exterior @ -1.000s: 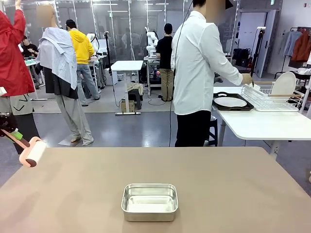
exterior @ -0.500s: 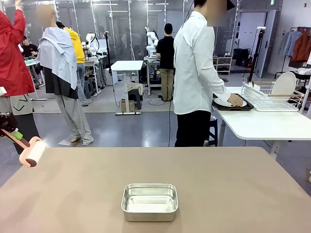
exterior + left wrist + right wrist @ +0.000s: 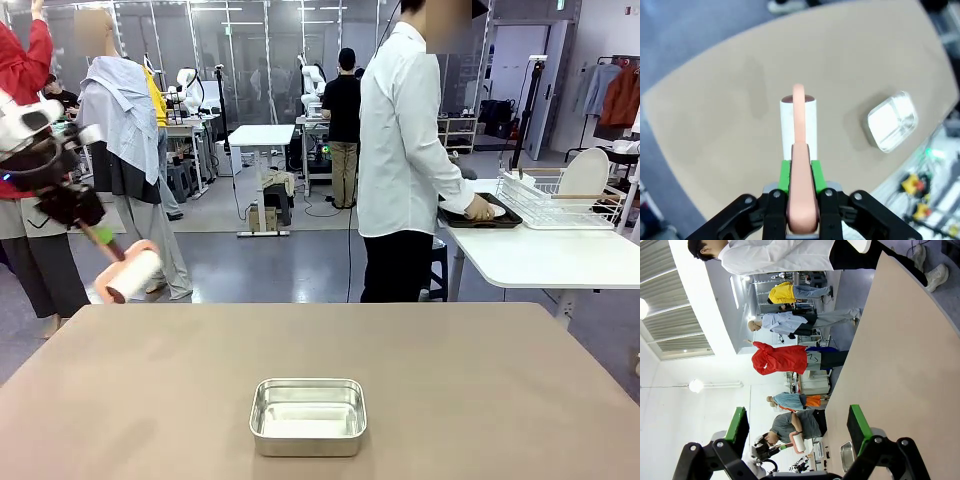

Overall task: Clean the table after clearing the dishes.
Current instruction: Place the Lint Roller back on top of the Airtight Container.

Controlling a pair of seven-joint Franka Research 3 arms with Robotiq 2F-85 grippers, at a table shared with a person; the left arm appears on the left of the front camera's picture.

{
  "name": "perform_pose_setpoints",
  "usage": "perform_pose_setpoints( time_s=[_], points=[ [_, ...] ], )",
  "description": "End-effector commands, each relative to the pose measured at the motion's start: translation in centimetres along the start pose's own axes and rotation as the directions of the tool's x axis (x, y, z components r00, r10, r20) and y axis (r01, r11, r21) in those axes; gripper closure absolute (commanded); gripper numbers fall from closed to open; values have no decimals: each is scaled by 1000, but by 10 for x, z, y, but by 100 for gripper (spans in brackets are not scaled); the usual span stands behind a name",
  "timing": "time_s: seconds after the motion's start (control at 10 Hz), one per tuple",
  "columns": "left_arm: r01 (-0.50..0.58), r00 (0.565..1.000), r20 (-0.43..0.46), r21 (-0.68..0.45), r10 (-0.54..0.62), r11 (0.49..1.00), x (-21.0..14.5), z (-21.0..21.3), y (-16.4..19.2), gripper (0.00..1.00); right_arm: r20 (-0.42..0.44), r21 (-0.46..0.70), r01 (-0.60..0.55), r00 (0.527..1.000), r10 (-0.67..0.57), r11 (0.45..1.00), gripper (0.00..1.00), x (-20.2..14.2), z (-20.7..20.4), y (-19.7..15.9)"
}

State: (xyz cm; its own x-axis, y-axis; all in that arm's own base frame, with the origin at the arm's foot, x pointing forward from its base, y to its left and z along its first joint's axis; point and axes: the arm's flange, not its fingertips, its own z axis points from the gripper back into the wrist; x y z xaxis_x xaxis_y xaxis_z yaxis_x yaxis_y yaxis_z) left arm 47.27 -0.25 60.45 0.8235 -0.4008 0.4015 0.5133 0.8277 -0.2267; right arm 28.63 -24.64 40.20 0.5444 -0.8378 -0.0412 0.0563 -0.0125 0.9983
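Table, taupe-brown and bare over most of its top, lay in front of me with a small steel pan sitting near my edge, about midway across. My left gripper was clamped shut on the pink handle of a lint roller; in my left wrist view the handle ran up between the green pads and curved over the white roll. From the front, that gripper hung above the far left corner of the table, with the lint roller tilted down and to the right, its white roll in the air and not touching the top. In the left wrist view the roll was over the bare surface, with the pan well apart from it.

My right gripper stood wide open with nothing between its fingers, and the tabletop stretched beyond it.

The dishes were off the table. A person in a white shirt stood at the far side, turned toward a smaller white table, one hand on a white plate in a dark tray. Another white plate stood upright in the wire rack just beside the tray. I could not make out a fork or knife.
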Motion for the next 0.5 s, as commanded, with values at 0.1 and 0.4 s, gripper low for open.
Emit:
perform_pose_setpoints(
  time_s=[0.1,0.4],
  points=[
    [427,896,-87,-109,-436,898,20,1,-76,80,-8,-4,-13,1000,13,1000,0,-2,4,3],
    [744,609,-113,-260,-785,615,38,-54,-186,80,-8,-4,-13,1000,13,1000,0,-2,4,3]
  ],
)
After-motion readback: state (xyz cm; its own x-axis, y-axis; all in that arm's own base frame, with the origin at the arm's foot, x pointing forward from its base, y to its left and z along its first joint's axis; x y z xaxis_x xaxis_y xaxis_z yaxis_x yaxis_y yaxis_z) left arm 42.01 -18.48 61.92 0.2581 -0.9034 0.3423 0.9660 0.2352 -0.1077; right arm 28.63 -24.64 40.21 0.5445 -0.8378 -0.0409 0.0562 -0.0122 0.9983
